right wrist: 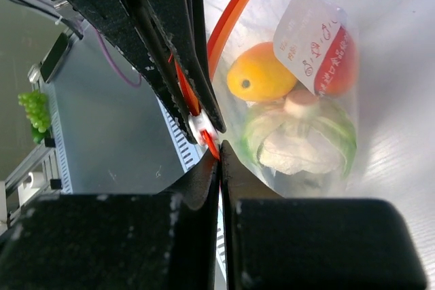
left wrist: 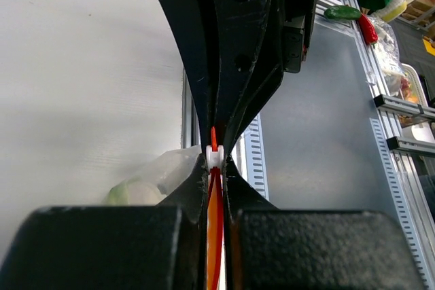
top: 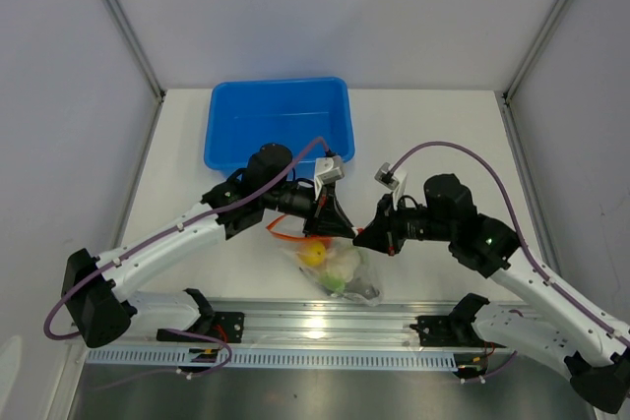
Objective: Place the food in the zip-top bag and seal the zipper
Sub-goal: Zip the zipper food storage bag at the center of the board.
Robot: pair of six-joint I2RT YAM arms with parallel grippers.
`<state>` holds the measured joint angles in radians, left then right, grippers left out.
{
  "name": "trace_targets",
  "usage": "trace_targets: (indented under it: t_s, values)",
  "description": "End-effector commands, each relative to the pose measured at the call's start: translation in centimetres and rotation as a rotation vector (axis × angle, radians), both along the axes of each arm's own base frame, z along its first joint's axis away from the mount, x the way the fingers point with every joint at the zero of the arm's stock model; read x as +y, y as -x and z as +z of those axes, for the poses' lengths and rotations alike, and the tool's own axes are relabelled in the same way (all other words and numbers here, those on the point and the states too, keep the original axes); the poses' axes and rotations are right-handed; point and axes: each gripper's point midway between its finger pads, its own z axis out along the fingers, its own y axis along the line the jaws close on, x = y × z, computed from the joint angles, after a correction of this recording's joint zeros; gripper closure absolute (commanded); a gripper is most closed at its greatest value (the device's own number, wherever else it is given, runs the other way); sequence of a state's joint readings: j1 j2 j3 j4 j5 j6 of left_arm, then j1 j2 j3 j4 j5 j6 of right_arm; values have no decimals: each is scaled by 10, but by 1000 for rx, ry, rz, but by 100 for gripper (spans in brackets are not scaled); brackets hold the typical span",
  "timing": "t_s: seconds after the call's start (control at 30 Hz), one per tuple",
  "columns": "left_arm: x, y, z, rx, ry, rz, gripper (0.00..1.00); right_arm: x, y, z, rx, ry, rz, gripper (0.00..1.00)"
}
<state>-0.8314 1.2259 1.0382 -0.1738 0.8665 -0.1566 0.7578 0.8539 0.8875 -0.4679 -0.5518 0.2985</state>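
We see the zip-top bag (top: 343,274) lying on the table (top: 443,125) close to its near edge, btwn the two arms and apart from the blue tub (top: 226,135) behind it. Its mouth faces the tub; the body runs back toward the near edge & a bit to the right. The zipper (top: 280,233) runs approx left-right in the top view, w/ a loose orange loop sticking out left of the claws. The food is inside: an orange piece (right wrist: 262,79), the cauliflower (right wrist: 299,142) w/ green leaves, and a red piece (right wrist: 345,66) partly behind a white-red label (right wrist: 309,35).

Left claw (top: 328,221): jaws pressed together, pinching the zipper. In its wrist view the orange strip sits edge-on btwn the fingers (left wrist: 190,202). Right claw (top: 366,235): also pressed tight, nipping the zipper at its tips. The two claws meet tip to tip at a small white slider (left wrist: 214,157) on the strip.
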Motion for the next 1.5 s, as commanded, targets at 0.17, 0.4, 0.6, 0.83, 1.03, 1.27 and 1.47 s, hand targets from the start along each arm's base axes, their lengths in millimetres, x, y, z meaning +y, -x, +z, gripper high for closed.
trace_targets:
  t_s: [0.17, 0.4, 0.6, 0.83, 1.03, 1.27, 1.47]
  values:
    - [5, 1, -5, -19, -5, 1, 99, -4, -16, 14, -69, -81, -112, 100]
    - [9, 1, -6, -38, -9, 21, 100, -8, -12, 14, -72, -101, -115, 100]
    - [12, 1, -7, -37, -17, 32, 99, -9, -12, 21, -69, -137, -131, 100]
    - [10, 3, 7, -32, 17, 15, 99, -3, 1, 27, -61, -175, -42, 100]
    - [8, 5, 17, -35, 33, 2, 99, 5, 11, 26, -31, -186, 55, 89]
    - [9, 6, 20, -35, 42, -4, 99, 13, 8, 14, -5, -178, 74, 81]
    - [9, 8, 19, -33, 41, -11, 99, 18, 5, 19, -12, -212, 81, 92]
